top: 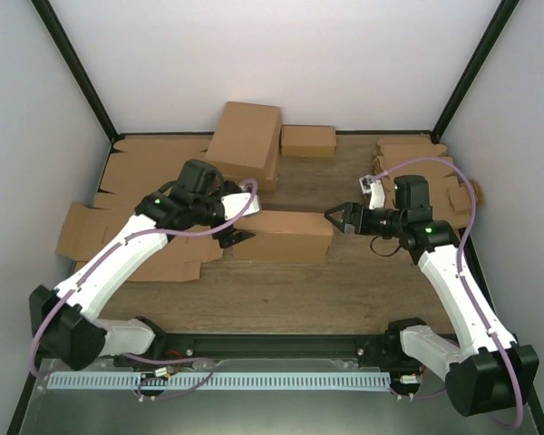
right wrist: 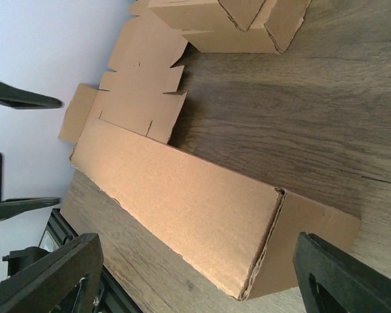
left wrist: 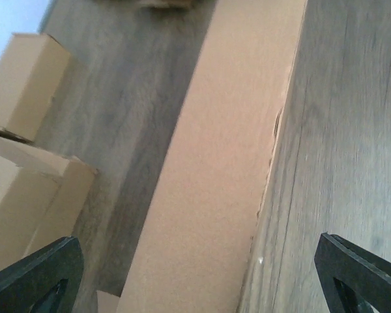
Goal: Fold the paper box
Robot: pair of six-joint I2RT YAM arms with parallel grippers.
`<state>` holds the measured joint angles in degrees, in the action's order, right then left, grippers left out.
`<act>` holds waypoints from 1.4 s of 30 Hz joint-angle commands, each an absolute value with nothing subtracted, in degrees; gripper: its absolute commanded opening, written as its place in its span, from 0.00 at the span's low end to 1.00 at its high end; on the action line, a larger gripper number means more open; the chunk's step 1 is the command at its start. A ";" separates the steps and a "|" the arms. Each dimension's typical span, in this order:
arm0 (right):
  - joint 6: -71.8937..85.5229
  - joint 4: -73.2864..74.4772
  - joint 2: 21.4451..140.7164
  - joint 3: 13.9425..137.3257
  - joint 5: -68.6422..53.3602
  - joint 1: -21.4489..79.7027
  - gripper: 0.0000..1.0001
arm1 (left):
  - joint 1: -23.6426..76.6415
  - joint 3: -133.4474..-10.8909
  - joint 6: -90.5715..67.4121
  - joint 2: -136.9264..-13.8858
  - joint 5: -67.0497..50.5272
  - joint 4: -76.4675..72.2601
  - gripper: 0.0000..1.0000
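The paper box (top: pixel 286 236) lies folded shut as a long, shallow brown carton in the middle of the table. My left gripper (top: pixel 238 237) hovers at its left end, open and holding nothing. In the left wrist view the box (left wrist: pixel 215 182) runs up between the two wide-spread black fingertips (left wrist: pixel 39 277). My right gripper (top: pixel 335 220) is at the box's right end, also open. The right wrist view shows the box's end face and long side (right wrist: pixel 182 208) between the spread fingertips (right wrist: pixel 345 274), and neither touches it.
Two folded boxes stand at the back: a large stack (top: pixel 245 140) and a small one (top: pixel 308 140). Flat cardboard blanks lie at the left (top: pixel 118 199) and in a pile at the right (top: pixel 431 177). White walls close in the table on three sides.
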<state>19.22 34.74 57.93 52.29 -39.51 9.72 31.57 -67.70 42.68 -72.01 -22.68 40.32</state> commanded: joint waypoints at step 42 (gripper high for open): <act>18.18 37.10 55.42 57.03 -40.22 9.58 0.77 | 41.25 -77.57 37.84 -77.23 -8.24 53.12 0.55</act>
